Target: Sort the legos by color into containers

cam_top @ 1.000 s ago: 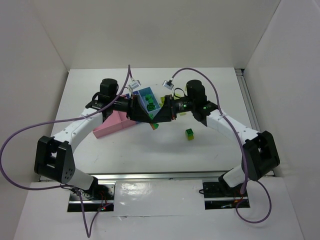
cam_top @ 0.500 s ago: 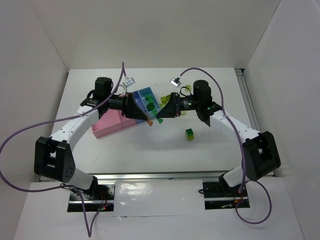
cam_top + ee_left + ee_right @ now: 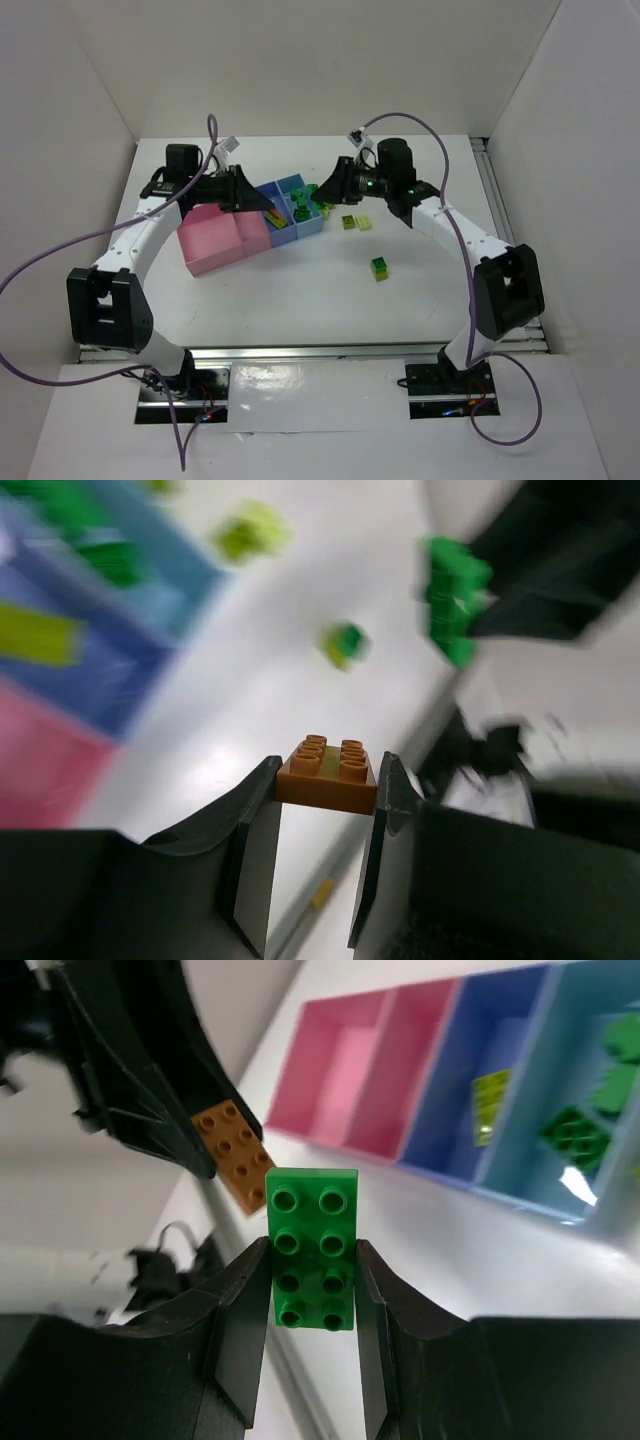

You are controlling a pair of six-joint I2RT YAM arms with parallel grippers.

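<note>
My left gripper (image 3: 325, 780) is shut on an orange lego (image 3: 326, 773), studs up. In the top view the left gripper (image 3: 266, 210) hangs over the darker blue bin (image 3: 272, 200). My right gripper (image 3: 312, 1260) is shut on a dark green lego (image 3: 312, 1250); from above, the right gripper (image 3: 314, 198) is over the light blue bin (image 3: 296, 186). The containers (image 3: 350, 1070) lie in a row, pink on the left. The darker blue bin (image 3: 520, 1050) holds a yellow-green lego (image 3: 490, 1095). Dark green legos (image 3: 575, 1130) lie in the light blue one.
Several yellow-green legos (image 3: 356, 222) lie on the table right of the bins, and a green one (image 3: 379, 267) sits nearer the front. The white enclosure walls close off the back and both sides. The two gripper tips are a short gap apart.
The two grippers, close together over the table in front of the bins a second ago, have drawn apart and moved toward the back. The left swung left, the right swung right.
</note>
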